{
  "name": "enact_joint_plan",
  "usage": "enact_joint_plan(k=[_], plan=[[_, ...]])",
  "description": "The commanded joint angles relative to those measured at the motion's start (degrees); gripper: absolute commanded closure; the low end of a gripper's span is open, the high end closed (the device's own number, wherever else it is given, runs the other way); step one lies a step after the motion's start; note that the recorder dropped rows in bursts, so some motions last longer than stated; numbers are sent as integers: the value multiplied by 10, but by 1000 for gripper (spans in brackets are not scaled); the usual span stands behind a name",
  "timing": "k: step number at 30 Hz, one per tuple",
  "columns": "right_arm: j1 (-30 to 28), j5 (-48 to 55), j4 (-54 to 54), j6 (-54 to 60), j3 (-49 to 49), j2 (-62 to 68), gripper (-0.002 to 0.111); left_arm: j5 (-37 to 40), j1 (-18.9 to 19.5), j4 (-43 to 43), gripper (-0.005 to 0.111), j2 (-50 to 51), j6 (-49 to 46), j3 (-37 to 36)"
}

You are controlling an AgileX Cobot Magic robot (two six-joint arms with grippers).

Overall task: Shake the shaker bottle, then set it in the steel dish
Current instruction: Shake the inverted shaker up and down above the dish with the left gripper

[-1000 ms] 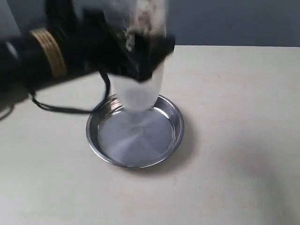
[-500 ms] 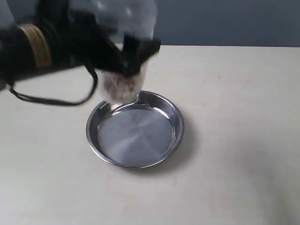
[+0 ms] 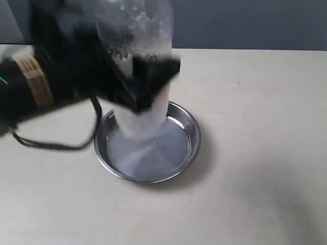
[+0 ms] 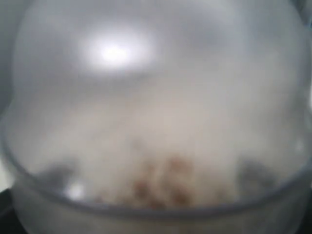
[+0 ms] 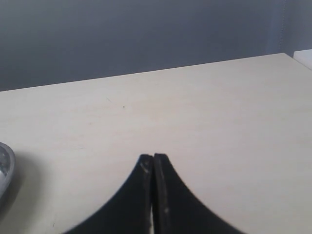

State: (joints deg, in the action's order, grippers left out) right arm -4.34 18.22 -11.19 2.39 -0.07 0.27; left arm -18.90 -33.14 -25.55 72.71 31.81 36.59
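Gripping the shaker bottle (image 3: pixel 141 120) round its middle with the left gripper (image 3: pixel 143 84), upright well above the steel dish. Shake short and firm, then lower straight onto the flat centre. Leave the right gripper (image 5: pixel 153 165), fingers pressed together, idle.

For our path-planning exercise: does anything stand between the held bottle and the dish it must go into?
Nothing visible does. The left gripper holds the bottle upright, seemingly well above the dish. The dish's visible bottom is bare; the part behind the bottle is hidden.
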Motion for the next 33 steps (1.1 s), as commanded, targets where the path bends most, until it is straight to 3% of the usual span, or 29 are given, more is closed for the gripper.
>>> enact_joint_plan(k=[1,3,5,8,12,14,16,19,22,23,25,28,30,33], plan=[[-2,-6,1,1,1,-3,109,-73,-4,-34,106,-55,16,15],[-2,-6,1,1,1,-3,109,-38,-4,-12,106,-84,-32,48],[-2,-6,1,1,1,-3,109,47,-4,21,106,-37,-39,24],[-2,-6,1,1,1,-3,109,48,3,17,106,34,-16,-5],[-2,-6,1,1,1,-3,109,-36,-7,-48,106,-72,-13,69],[-2,-6,1,1,1,-3,109,19,-6,-24,106,-76,-23,74],[-2,-6,0,1,1,-3,109,58,-6,-10,106,-18,-23,19],[-2,-6,0,1,1,-3,109,35,-9,5,106,46,6,-12],[-2,-6,1,1,1,-3,109,-83,-12,-46,106,-33,5,33],[-2,-6,1,1,1,-3,109,-88,-9,-40,106,-57,-22,54],[-2,-6,1,1,1,-3,109,-27,-11,-9,106,-51,-35,57],[-2,-6,1,1,1,-3,109,37,-10,-1,106,49,-35,3],[-2,-6,1,1,1,-3,109,23,-13,3,106,50,-16,9],[-2,-6,1,1,1,-3,109,-78,-19,-33,106,-45,-25,54]])
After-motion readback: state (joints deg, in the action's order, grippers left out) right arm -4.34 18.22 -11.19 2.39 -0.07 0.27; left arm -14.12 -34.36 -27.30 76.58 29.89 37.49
